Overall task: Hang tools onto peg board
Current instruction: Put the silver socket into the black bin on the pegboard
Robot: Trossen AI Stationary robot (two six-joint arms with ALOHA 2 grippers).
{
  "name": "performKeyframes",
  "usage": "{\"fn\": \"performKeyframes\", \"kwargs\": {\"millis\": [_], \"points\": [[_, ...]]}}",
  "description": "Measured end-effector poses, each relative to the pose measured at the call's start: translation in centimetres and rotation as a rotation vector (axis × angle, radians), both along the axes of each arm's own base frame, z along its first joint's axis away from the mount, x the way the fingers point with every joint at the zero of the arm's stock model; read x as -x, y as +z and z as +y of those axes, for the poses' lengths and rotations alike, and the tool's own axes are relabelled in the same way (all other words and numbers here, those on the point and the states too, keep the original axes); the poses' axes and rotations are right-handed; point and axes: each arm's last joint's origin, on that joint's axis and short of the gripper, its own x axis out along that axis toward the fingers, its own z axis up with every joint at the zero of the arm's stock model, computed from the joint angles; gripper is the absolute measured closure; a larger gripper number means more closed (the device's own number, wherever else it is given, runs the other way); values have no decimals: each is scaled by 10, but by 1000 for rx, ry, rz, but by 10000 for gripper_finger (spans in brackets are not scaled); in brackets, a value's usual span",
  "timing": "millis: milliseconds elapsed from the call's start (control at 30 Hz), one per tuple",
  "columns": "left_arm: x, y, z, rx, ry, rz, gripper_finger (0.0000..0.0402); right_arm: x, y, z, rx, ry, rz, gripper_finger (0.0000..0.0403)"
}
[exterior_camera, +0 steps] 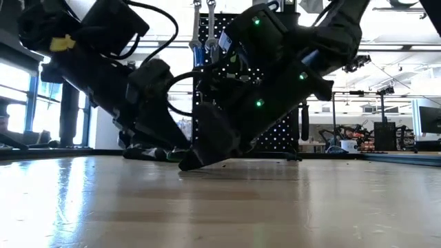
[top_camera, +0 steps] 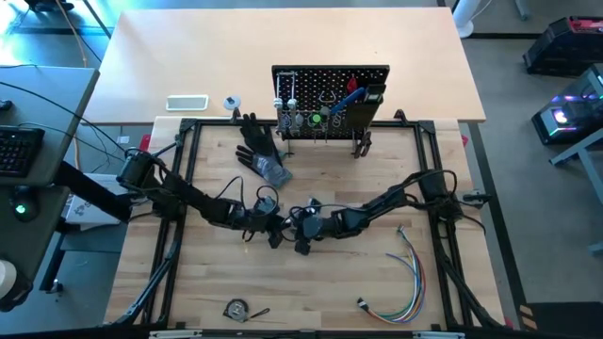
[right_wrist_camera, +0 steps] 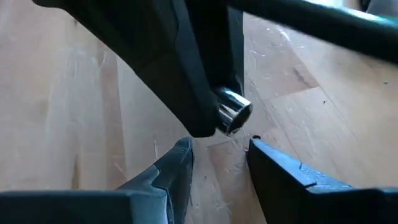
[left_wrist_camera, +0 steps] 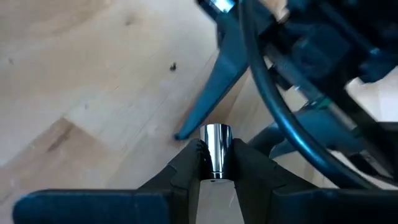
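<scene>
L arm reaches in from the worktop's [top_camera: 207, 282] left edge toward centre. Left gripper [top_camera: 274, 226] sits low, jaws pinching a small shiny chrome cylinder [left_wrist_camera: 215, 149], prob. a socket or bit; in the left wrist view it stands between the two dark fingers [left_wrist_camera: 186, 163] w/ its end poking past the tips.

Centre: right gripper [top_camera: 301, 233] comes in from the R side & meets the left one nose to nose, just above the wood. Its jaws are spread, nothing between them; in the right wrist view the chrome cylinder [right_wrist_camera: 232, 112] hangs just ahead of the gap.

Behind centre: peg board [top_camera: 330, 99] upright at the back edge of the frame, wrenches [top_camera: 288, 99] and other tools already on its hooks, a blue-handled one [top_camera: 354, 93] near its R side. Black glove [top_camera: 256, 143] lies just L of the board's foot.

R front: bundle of coloured wires [top_camera: 405, 278] on the wood, well apart from both grippers. Front L: small tape measure [top_camera: 236, 309].
</scene>
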Motion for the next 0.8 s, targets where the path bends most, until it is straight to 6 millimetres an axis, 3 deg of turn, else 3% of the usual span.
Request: {"fn": "performKeyframes", "kwargs": {"millis": [267, 633, 800], "points": [[-4, -5, 4, 7, 14, -14, 334, 4, 0, 18, 182, -77, -40, 252], [-12, 5, 14, -28, 24, -132, 336, 12, 1, 33, 361, -196, -56, 252], [-15, 9, 18, -29, 7, -164, 339, 14, 18, 36, 420, -245, -90, 252]]}}
